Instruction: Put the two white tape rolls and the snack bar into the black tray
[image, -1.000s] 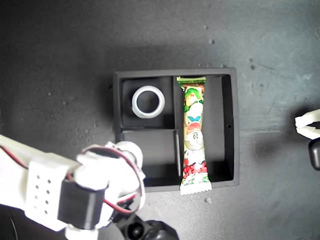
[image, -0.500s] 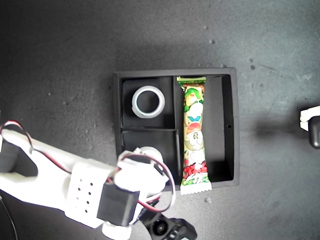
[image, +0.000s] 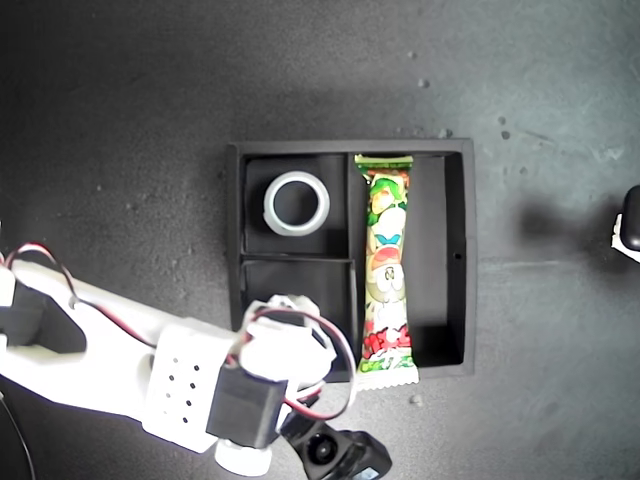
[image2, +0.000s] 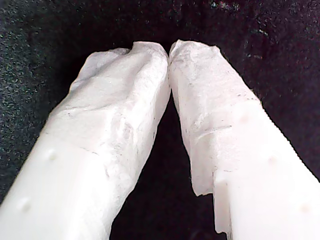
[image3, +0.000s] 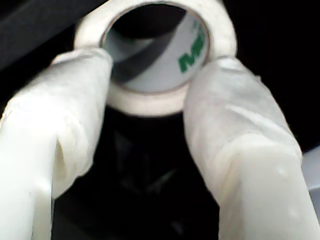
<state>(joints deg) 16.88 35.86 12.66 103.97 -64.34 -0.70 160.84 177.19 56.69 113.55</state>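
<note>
The second arm (image: 130, 365) is seen reaching in from the exterior view's lower left, its wrist angled toward the tray (image: 455, 250), with red and black wires looped over the wrist. My second gripper (image3: 147, 85) is held over the tray's small compartment nearest the exterior view's bottom edge, beside the tray's near wall. Between its wrapped fingers (image3: 70, 100) a tape roll (image3: 155, 50) is pinched across the rim, one finger on each side of the ring; in the exterior view only a sliver of that roll (image: 290, 303) shows past the wrist. Green printed letters are seen on the roll's inner core, but they are cut off and cannot be read.

The first arm is barely seen at the exterior view's right edge, well apart from the tray. In its wrist view my first gripper (image2: 169, 52) is shown with its wrapped fingertips (image2: 145, 55) pressed together, nothing between them, above a dark surface.

The other roll (image: 296, 203) lies flat in the small compartment toward the tray's far left corner in the exterior view. The bar (image: 388, 270) lies along the long compartment against the divider, its near crimped end resting over the tray's near wall. Cartoon print is visible on the wrapper; its writing is too small to read.
</note>
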